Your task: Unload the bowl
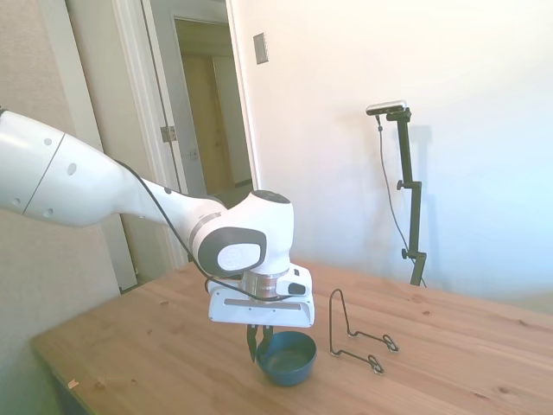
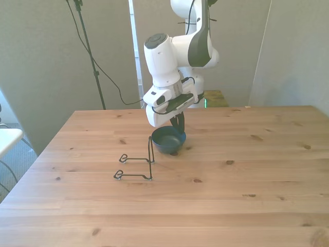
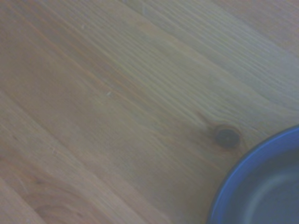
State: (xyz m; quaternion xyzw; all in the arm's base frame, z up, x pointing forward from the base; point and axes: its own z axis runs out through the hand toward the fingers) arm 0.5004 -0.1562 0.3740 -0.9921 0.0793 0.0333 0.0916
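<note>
Field position: my tool [image 1: 260,344] is down at the rim of the bowl [image 1: 287,357], which sits upright on the wooden bench [image 1: 449,363], just beside the black wire stand [image 1: 356,335] and apart from it, no longer on the stand as far as I can see. In the side view my dark fingers [image 1: 252,342] straddle the bowl's left wall, one seeming outside and one inside, closed in on the rim; I read this as a grip on the bowl, though whether pressure is on I cannot confirm. In the front view the bowl [image 2: 168,140] lies just behind the stand's upright loop. The wrist view catches only a blue arc of the rim [image 3: 261,182] and a dark knot [image 3: 227,136] in the wood. Handling judgement: small, rigid, smooth-glazed by the look, probably light but slippery and chippable. The rim wall is the only sensible hold; pinch it squarely so it doesn't pivot.
</note>
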